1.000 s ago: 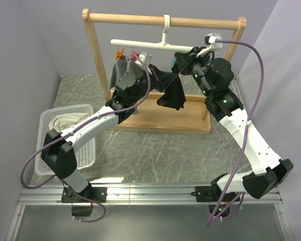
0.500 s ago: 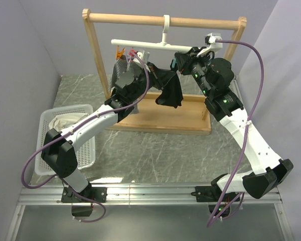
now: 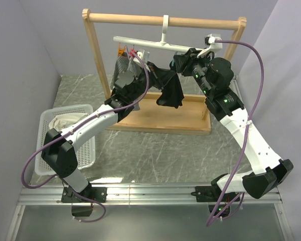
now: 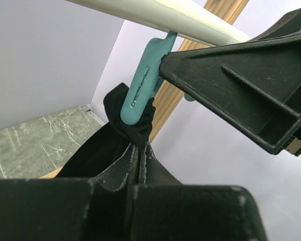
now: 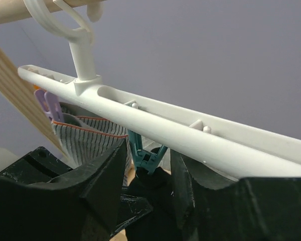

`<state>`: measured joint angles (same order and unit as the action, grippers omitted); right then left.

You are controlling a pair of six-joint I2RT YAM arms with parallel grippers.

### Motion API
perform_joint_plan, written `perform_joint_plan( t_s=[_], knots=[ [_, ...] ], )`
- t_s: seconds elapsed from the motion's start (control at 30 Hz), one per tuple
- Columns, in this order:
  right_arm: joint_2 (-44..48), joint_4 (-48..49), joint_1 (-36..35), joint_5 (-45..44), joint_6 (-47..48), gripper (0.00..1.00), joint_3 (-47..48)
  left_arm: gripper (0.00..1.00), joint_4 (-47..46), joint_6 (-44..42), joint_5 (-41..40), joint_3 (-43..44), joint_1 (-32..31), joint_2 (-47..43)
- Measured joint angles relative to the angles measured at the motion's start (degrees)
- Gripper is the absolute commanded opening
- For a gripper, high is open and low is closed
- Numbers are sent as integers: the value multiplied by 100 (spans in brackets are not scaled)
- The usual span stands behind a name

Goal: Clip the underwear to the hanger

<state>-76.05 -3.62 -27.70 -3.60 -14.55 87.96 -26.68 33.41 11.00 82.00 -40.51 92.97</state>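
Underwear (image 4: pixel 90 153) pinched tight in closed left end effector (image 4: pixel 140 151), bitten above by teal clip (image 4: pixel 140 95) under hanger (image 4: pixel 180 17); right end effector (image 5: pixel 148 150) part-open, astride clip handles.

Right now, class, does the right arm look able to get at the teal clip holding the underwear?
Probably yes: the right gripper straddles the teal clip under the hanger, with nothing between. The left gripper pinches the underwear just below, apparently clear.

Pale lilac walls (image 3: pixel 35 45) close in a grey-green marbled table (image 3: pixel 155 150). A wooden rack (image 3: pixel 125 19) stands at the back on a plank base. A white basket (image 3: pixel 70 107) sits left. A metal rail (image 3: pixel 150 195) lines the near edge.
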Motion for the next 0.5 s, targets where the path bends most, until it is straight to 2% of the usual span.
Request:
perform_joint_plan(
  t_s=[0.23, 0.37, 0.5],
  knots=[
    [0, -17, 0, 59, -13, 64, 0, 1, 4, -22, 61, 0, 7, 4],
    [9, -20, 0, 120, -15, 73, 0, 9, 26, -35, 87, 0, 28, 4],
    [66, -31, -2, 179, 0, 75, -2, 16, 109, -37, 127, 0, 92, 4]
  ],
)
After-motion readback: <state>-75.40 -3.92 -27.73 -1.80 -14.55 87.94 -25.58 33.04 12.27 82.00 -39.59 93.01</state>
